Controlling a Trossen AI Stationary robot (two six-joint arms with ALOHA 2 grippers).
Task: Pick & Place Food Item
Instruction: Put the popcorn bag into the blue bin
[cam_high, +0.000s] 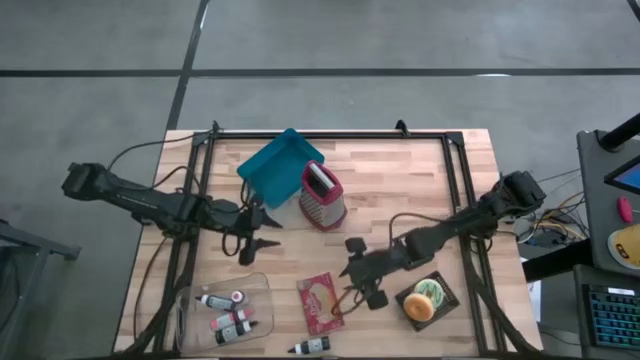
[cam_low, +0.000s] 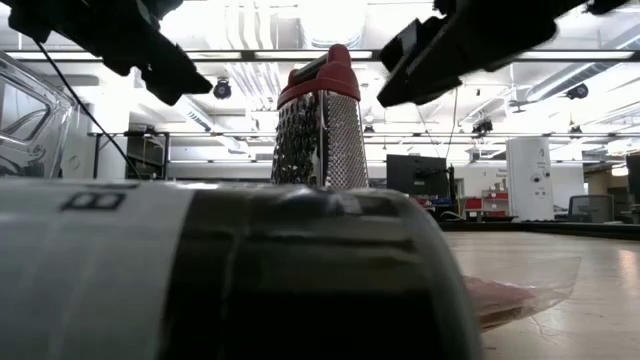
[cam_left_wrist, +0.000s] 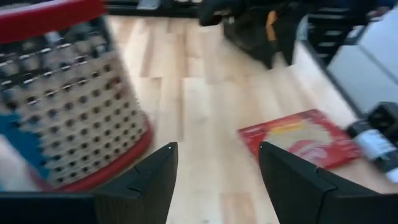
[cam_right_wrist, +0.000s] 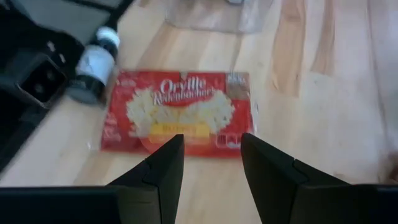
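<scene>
Here, the popcorn packet (cam_right_wrist: 180, 112), a flat red plastic-wrapped bag, lies on the desk (cam_high: 400, 190) in front of the red-topped grater (cam_high: 322, 196), near the desk's front edge. It looks light, thin, floppy and slick, so an edge pinch seems the safest hold. The right tool (cam_right_wrist: 211, 165) hovers just above the packet, jaws apart, empty. The left tool (cam_left_wrist: 214, 174) waits beside the grater, jaws apart, empty.

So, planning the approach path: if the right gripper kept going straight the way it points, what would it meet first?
Probably the red popcorn packet: it lies flat right ahead of the open right gripper, though the gap between them is unclear.
</scene>
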